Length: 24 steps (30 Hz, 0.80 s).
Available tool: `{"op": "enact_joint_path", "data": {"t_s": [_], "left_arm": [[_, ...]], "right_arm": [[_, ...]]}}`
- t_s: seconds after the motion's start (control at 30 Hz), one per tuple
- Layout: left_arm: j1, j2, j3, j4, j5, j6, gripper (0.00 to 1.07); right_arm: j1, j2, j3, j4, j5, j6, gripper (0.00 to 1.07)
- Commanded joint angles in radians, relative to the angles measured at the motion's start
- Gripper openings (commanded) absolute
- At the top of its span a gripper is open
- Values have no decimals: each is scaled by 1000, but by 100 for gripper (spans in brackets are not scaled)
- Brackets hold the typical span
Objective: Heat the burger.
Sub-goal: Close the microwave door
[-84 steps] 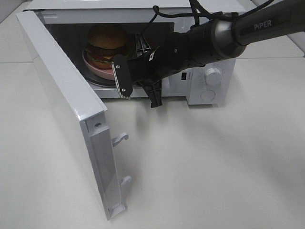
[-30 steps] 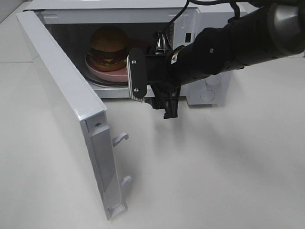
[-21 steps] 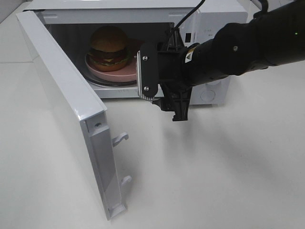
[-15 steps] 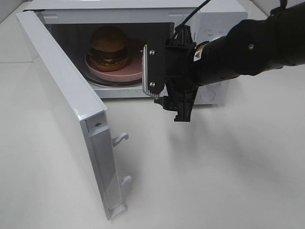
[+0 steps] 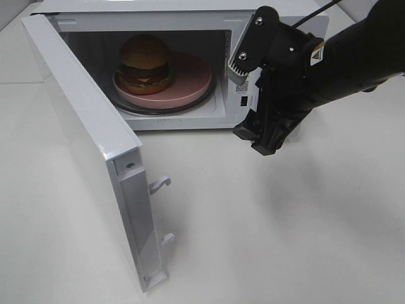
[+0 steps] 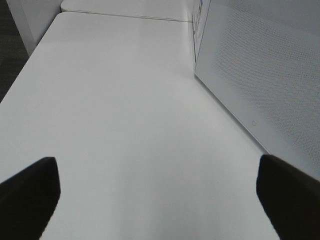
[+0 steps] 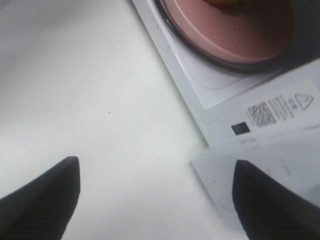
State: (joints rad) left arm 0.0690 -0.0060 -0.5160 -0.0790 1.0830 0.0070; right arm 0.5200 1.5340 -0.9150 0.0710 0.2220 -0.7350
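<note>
Burger point(image 5: 145, 63) rests on the pink plate point(image 5: 193, 79), toward its nine o'clock rim, inside the microwave point(image 5: 158, 5); we judge loading done. Our right tool point(image 5: 252, 104) hangs wide and empty at the plate's three o'clock, just outside the cavity mouth. The door point(image 5: 82, 139) stands open toward seven o'clock, bare counter point(image 5: 285, 240) inside its swing. Our left tool point(image 6: 160, 200), wide and empty, hovers beside the door.

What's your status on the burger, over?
Left claw open, right claw open, both empty. Burger on pink plate inside microwave. Door wide open, not yet shut.
</note>
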Motion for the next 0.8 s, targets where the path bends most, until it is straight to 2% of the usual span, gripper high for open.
{"op": "enact_joint_path", "data": {"t_s": [0.03,0.33,0.4,0.5,0.63,0.8], "left_arm": [[-2,-12,2,-5,-16,2,100],[-2,-12,2,-5,-16,2,100],[-2,-12,2,-5,-16,2,100],[-2,-12,2,-5,-16,2,100],[-2,-12,2,-5,-16,2,100],[-2,-12,2,-5,-16,2,100]], "right_arm": [[-31,-55,0,-32,141,209,77],[-121,-125,0,-49,337,425,77],[-185,-168,0,-61,431,522,77],[-204,-181,0,-61,448,536,77],[-291,-252,0,-71,521,617,77],[-345,-340,0,-108,592,700,76]]}}
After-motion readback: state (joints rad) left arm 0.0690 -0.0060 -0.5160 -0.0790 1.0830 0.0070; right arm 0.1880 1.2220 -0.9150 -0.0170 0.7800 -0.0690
